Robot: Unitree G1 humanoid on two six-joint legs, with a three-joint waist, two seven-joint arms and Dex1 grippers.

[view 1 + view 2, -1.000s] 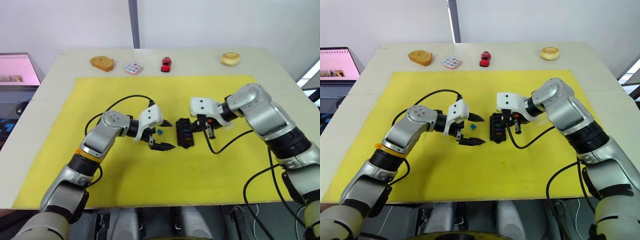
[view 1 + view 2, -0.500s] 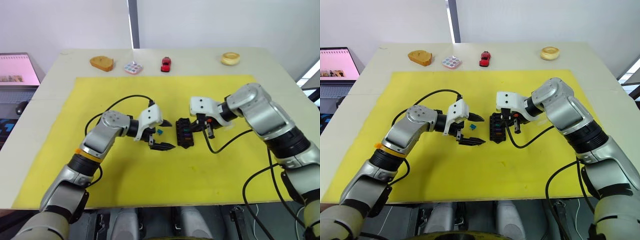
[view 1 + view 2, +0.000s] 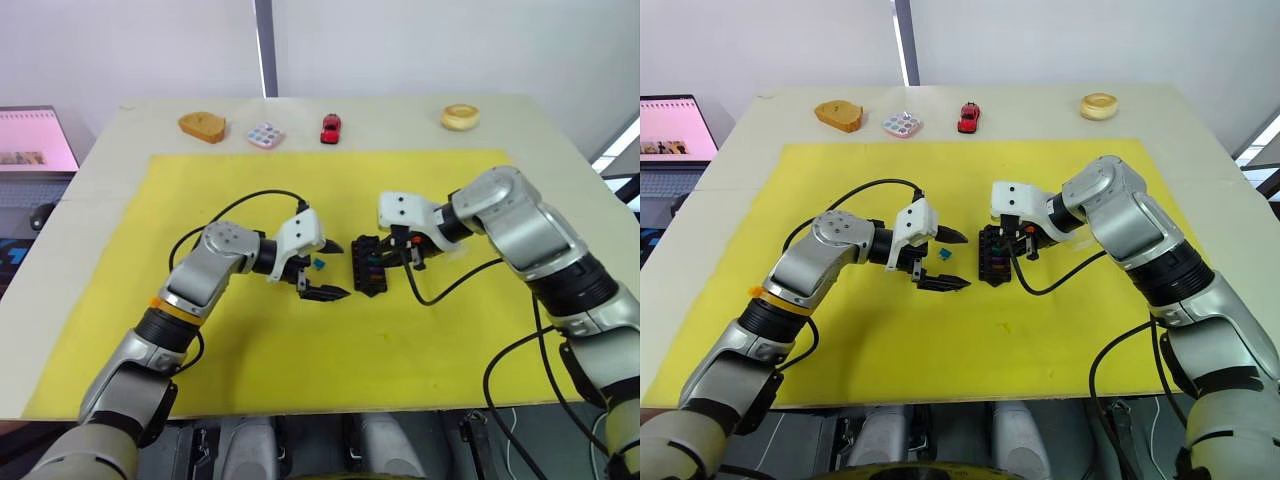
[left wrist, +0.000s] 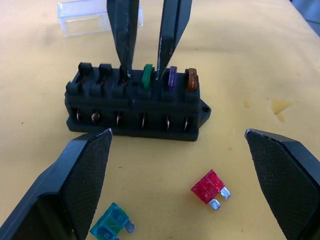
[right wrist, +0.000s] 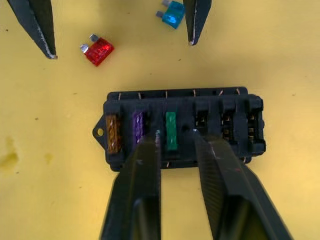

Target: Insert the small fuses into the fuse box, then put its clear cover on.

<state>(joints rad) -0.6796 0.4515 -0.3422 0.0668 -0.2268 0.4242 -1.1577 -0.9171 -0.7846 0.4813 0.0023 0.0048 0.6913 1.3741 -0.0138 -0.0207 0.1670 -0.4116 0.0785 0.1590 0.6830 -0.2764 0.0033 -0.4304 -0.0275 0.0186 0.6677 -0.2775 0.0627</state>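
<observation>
My right gripper (image 5: 172,142) sits right on top of the fuse box (image 5: 182,130), in the middle of the yellow mat (image 3: 250,340). Its two fingers are a little apart, one on each side of the green fuse (image 5: 171,131), which stands in its slot. I can't tell if they are squeezing the fuse or just near it. The purple fuse (image 5: 138,126) and the amber fuse (image 5: 113,133) are in the slots next to it. Three slots look empty.

My left gripper (image 4: 182,165) is open wide and holds nothing. It hangs just beside the box, with the red fuse (image 4: 210,187) and the teal fuse (image 4: 111,225) lying loose on the mat between its fingers. I can't find the grey fuse. The clear cover (image 4: 95,15) lies on the mat on the far side of the box, near it.

Here is what worries me. If I lift my right fingers up while they rub the green fuse, I think it could pop back out or end up tilted. If I push sideways, the little box could slide, because nothing holds it down. My left fingers are big and the fuses are tiny, so closing them could flick the red or teal one away. The cover is hard to see, so my right arm might bump it.
</observation>
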